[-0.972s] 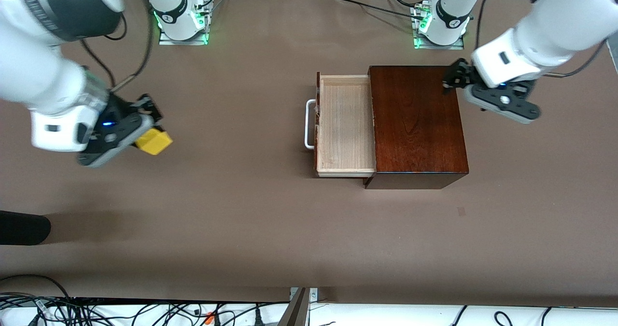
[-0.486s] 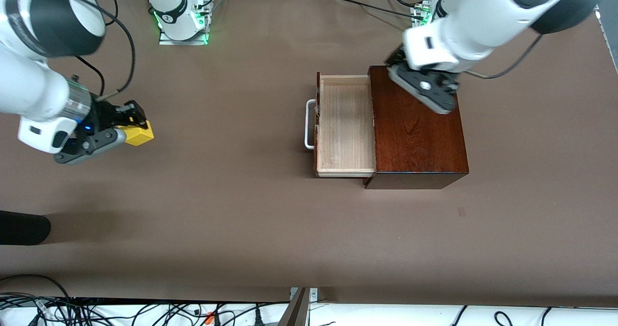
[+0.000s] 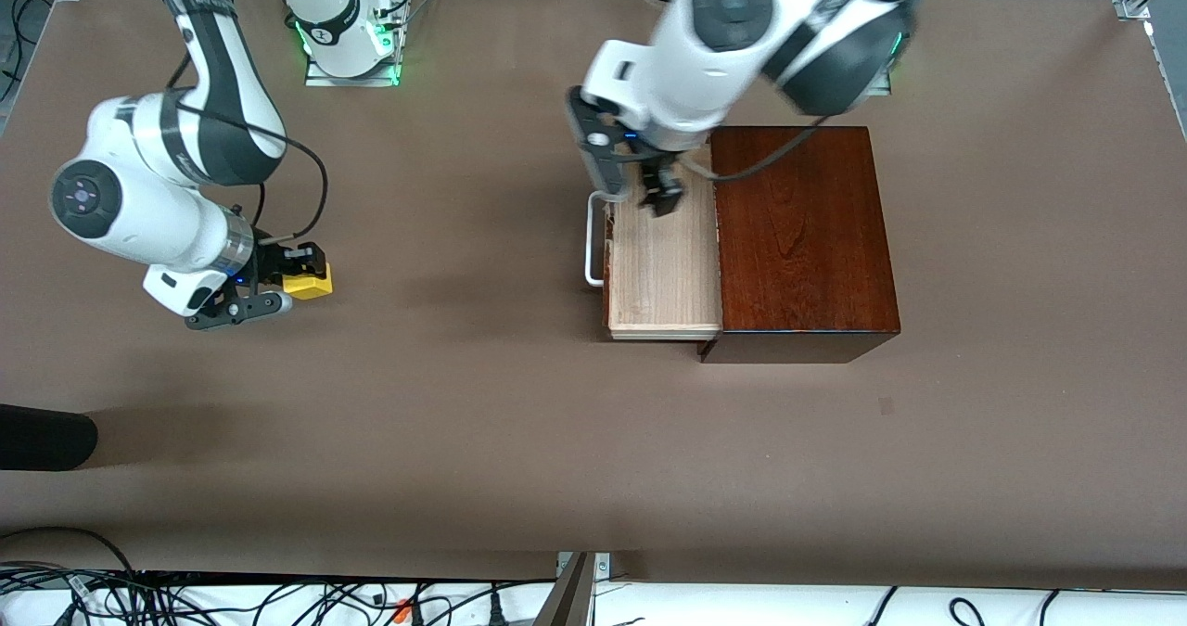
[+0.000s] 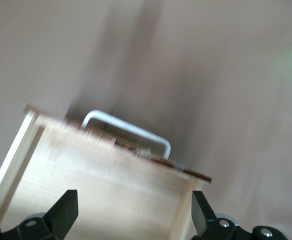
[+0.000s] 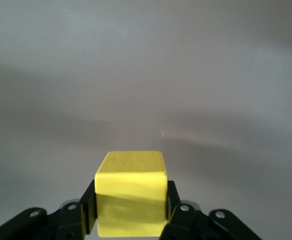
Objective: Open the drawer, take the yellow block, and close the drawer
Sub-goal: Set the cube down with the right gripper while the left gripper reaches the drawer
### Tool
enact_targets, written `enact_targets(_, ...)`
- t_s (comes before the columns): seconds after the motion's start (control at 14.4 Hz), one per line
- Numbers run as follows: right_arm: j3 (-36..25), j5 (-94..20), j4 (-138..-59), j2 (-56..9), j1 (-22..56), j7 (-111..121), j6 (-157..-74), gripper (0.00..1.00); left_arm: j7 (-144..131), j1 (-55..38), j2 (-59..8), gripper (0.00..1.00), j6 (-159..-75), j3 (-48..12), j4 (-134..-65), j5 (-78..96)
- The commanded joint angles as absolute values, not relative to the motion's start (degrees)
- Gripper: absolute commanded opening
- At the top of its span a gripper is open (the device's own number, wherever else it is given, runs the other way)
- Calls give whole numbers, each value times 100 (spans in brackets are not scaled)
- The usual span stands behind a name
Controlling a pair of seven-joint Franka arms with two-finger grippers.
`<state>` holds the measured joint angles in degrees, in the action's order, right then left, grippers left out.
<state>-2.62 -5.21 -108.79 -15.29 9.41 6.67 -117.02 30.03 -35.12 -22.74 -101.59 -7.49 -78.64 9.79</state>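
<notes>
While clamped on the yellow block (image 3: 309, 282), the right gripper (image 3: 299, 279) is well up over the bare tabletop (image 3: 464, 422) toward the right arm's end, well apart from the wooden box (image 3: 802, 236); in the right wrist view the block (image 5: 131, 192) fills the gap between the two black fingers (image 5: 88, 207), its top face clear above them. Left gripper (image 3: 660, 198): fingers spread wide with nothing between them, poised over the pulled-out drawer (image 3: 663, 264), above the part of its pale interior near the handle. Drawer: open, nothing visible in the part that shows, white U-shaped handle (image 3: 591, 239) pointing toward the right arm's end; seen from the left wrist, handle (image 4: 128, 131) and drawer front lie just ahead of the fingertips (image 4: 66, 212).
</notes>
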Motion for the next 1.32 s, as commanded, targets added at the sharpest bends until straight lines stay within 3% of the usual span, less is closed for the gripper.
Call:
enact_targets(0.0,-220,-361,-11144,-1617,853,519,-12075,0,3567,-3954,-2715,100,-10422,-668,-7541,537)
enact_targets(0.42,-220,-378,-11232,-2337,580,510,-12699,0,4817,-4499,-3374,100,-10809,-668,-7593,-711)
enact_targets(0.76,-228,-369,-11232,-2768,527,527,-13130,8,4378,-4597,-3717,100,-10881,-659,-7603,-817)
enact_targets(0.83,-229,-369,-11232,-2821,527,536,-13183,17,4377,-4597,-3770,100,-10933,-659,-7603,-887)
enact_targets(1.25,-299,-369,-11224,-2927,527,580,-13263,47,4210,-4605,-3938,100,-10978,-659,-7725,-1265)
